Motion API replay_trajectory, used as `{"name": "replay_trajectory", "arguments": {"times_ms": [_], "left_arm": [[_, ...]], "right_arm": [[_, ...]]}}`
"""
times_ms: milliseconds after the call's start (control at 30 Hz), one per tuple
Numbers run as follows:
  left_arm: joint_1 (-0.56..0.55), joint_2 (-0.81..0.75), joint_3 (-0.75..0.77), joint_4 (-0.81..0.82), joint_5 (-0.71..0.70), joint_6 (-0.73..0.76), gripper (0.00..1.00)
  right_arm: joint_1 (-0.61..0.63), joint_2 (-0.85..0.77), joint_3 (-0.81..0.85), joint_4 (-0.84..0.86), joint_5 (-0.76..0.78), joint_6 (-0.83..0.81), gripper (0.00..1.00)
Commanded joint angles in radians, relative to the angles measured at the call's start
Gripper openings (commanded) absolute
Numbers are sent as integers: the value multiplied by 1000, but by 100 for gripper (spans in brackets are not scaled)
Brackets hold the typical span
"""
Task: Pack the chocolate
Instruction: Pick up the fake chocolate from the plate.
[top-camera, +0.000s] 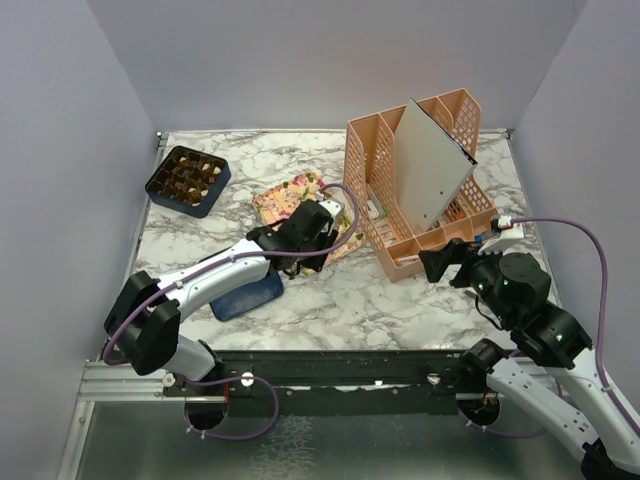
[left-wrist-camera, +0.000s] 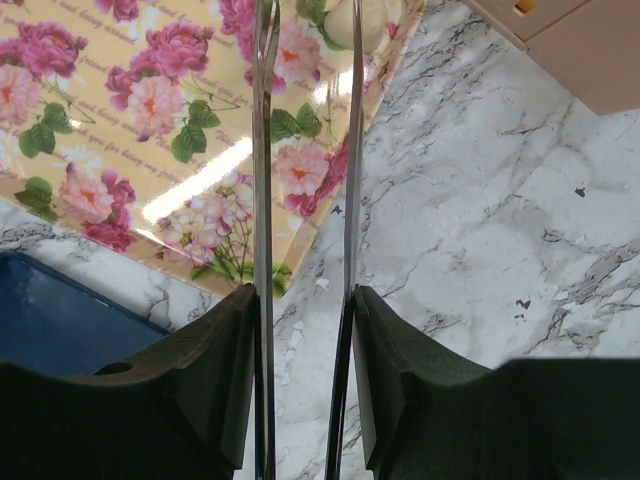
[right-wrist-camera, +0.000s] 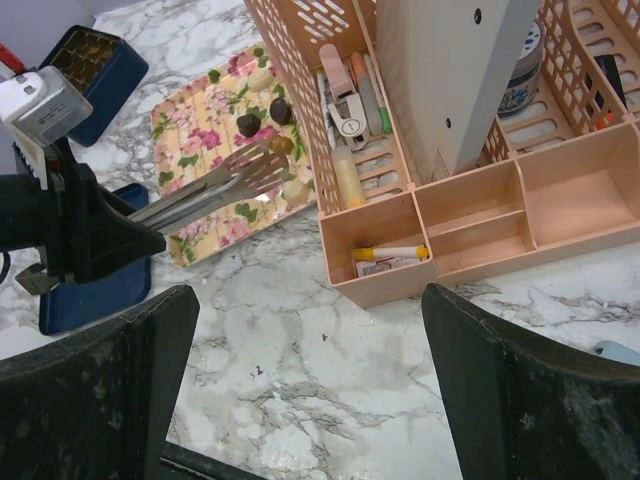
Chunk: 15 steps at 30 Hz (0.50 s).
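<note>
Loose chocolate pieces lie on a floral tray (top-camera: 290, 195) (left-wrist-camera: 150, 120): dark ones (right-wrist-camera: 248, 124) (right-wrist-camera: 281, 109), a tan one (right-wrist-camera: 283, 144) and cream ones (right-wrist-camera: 293, 190) (left-wrist-camera: 365, 20). More chocolate fills the dark blue box (top-camera: 187, 180) (right-wrist-camera: 95, 65) at the far left. My left gripper (top-camera: 318, 222) (left-wrist-camera: 305, 310) is shut on metal tongs (right-wrist-camera: 215, 185) (left-wrist-camera: 262, 150). The tong tips reach over the tray beside the tan piece, and whether they pinch anything is unclear. My right gripper (top-camera: 440, 262) (right-wrist-camera: 310, 340) is open above bare marble.
A blue lid (top-camera: 247, 296) (left-wrist-camera: 60, 320) lies under the left arm. A peach desk organizer (top-camera: 420, 190) (right-wrist-camera: 470, 210) with a leaning grey board (top-camera: 430, 165), pens and small items stands right of the tray.
</note>
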Motion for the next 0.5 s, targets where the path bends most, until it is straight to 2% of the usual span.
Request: {"name": "replay_trajectory", "arguments": {"times_ms": [0,467], "left_arm": [[-18,13,-7,59,-22,30,47],[-44,44,-10,66,-16,47,47]], "right_arm": [[3,-3,-10,18,-13,-8,99],[2,-5,-8,18,-11,-11,99]]}}
